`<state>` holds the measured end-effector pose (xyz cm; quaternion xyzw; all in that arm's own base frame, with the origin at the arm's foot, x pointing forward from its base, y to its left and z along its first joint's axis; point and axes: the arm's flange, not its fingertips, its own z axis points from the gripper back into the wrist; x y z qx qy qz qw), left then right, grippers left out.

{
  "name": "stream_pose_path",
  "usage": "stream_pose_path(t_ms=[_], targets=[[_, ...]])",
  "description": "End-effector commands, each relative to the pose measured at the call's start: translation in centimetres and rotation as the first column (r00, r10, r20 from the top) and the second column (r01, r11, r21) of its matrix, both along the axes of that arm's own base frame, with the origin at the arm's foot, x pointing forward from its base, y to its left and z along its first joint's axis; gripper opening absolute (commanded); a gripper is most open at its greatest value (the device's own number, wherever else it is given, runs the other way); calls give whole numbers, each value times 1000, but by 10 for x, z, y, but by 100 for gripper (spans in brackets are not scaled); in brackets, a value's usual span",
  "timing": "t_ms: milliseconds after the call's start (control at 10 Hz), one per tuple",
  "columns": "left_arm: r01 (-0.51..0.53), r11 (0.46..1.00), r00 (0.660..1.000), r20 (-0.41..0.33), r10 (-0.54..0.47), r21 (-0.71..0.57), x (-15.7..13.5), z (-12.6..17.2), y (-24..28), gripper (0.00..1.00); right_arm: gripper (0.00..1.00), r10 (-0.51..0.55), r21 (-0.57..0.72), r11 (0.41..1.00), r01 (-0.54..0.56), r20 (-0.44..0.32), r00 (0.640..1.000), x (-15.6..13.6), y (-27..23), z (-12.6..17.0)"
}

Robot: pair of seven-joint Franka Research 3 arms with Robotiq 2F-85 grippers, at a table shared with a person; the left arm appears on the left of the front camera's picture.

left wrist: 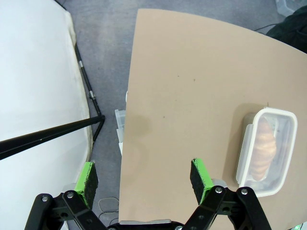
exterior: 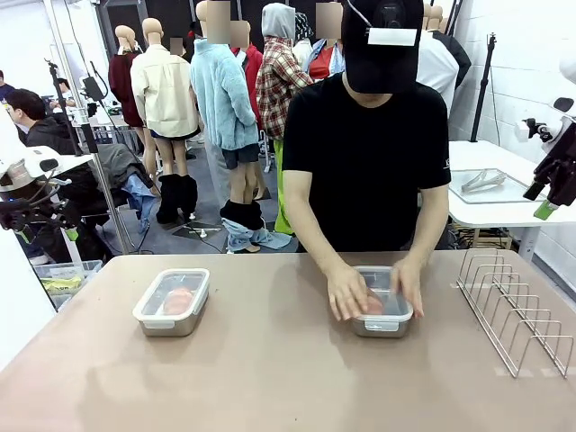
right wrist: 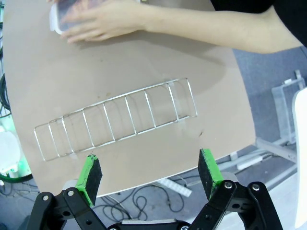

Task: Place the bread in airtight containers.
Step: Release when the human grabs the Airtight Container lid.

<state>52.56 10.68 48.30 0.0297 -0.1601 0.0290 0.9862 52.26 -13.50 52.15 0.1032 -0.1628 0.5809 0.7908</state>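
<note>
Two steel airtight containers stand on the tan table. The left container (exterior: 171, 303) has its clear lid on, and a golden bread roll (exterior: 178, 300) shows through it. In the left wrist view the same bread (left wrist: 264, 149) lies in that lidded container (left wrist: 288, 139), off to the right of my open left gripper (left wrist: 144, 173). The person's hands (exterior: 346, 292) press on the lid of the right container (exterior: 382, 326), and a bit of bread (exterior: 373, 306) shows between them. My open right gripper (right wrist: 149, 166) hangs off the table's edge, far from that container (right wrist: 64, 21).
A wire rack (exterior: 513, 310) stands at the table's right end and lies between my right gripper and the person's hand (right wrist: 105, 21). The person stands at the far side. A second table with a steel tray (exterior: 486, 184) is at the back right.
</note>
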Motion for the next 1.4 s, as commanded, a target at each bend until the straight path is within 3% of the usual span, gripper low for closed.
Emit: stream_pose_path(t_ms=[0,1300], targets=[[-11,1000,1000,0,11,16,-1,2,0,100,100,8,-18,1000,-8,-4,1000,0,0,0],[-11,1000,1000,0,11,16,-1,2,0,100,100,8,-18,1000,-8,-4,1000,0,0,0]])
